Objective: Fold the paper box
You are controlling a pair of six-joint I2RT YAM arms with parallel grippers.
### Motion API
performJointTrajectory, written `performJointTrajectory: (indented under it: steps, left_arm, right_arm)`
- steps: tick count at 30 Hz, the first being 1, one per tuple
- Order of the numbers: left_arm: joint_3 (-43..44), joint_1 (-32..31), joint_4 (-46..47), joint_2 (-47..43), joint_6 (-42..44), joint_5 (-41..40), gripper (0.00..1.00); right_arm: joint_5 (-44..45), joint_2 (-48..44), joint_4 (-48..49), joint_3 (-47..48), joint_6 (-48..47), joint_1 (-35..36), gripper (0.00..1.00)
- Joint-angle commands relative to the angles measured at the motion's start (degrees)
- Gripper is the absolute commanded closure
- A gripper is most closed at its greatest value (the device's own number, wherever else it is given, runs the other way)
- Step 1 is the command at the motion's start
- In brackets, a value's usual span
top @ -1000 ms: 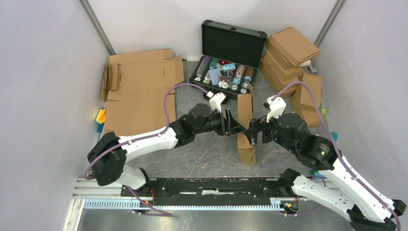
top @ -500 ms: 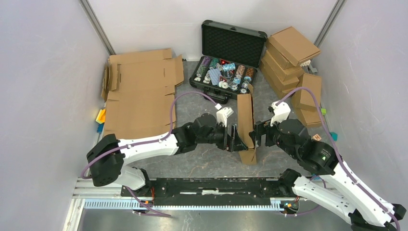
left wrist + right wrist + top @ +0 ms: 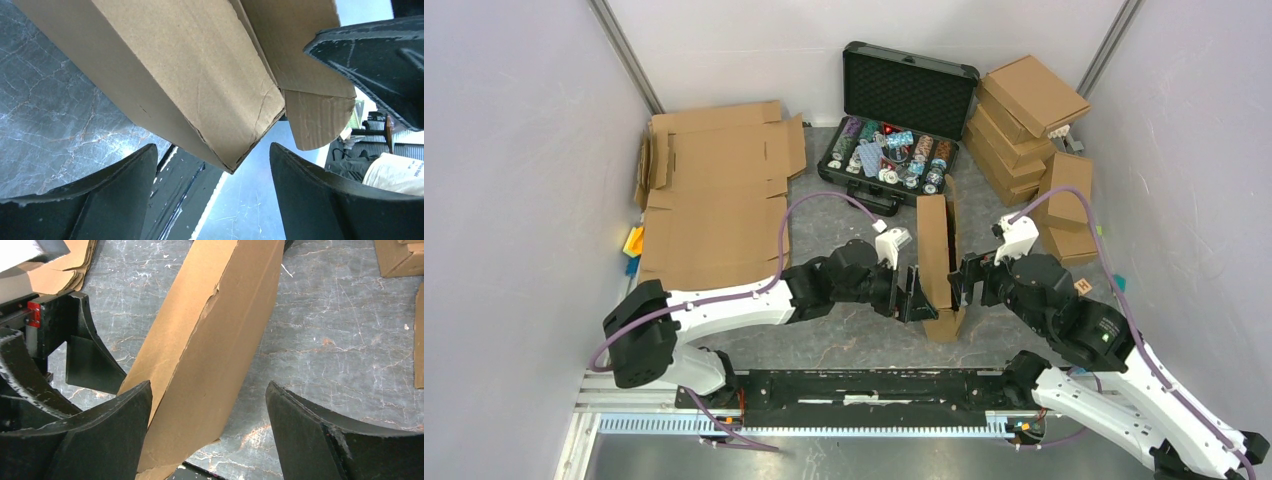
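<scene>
Grey marbled counter (image 3: 844,340) carries the box (image 3: 934,250) in its middle, standing on a long edge, partly folded, with a tab sticking out at one end. The left hand (image 3: 914,296) is at its left face and the right hand (image 3: 961,283) at its right face. Both hands are spread wide, and neither is clamped on the box. Flat cardboard (image 3: 714,190) lies far left. A black case (image 3: 904,110) stands behind.

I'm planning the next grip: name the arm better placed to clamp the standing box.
Left, narrowly. The left gripper is open with a corner of the paper box centred between its fingers; in the open right gripper the box lies close to one finger.
</scene>
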Motion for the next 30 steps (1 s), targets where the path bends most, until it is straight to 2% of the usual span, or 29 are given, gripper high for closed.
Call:
performJointTrajectory:
  steps: [1,17,30]
  left_arm:
    - [1.9,0.8,1.5,-3.1,1.8,-2.2,0.11]
    - [8.9,0.4,-6.9,5.8,4.1,-1.2,0.18]
    - [18.5,-2.7,-21.0,14.0,9.4,-6.4,0.21]
  right_arm:
    - [1.6,-0.6,0.1,-0.9,0.4,0.2,0.12]
    - [0.9,-1.2,0.7,-0.6,0.1,0.2,0.13]
    - [-1.0,-4.3,4.0,-5.7,3.3,0.2,0.23]
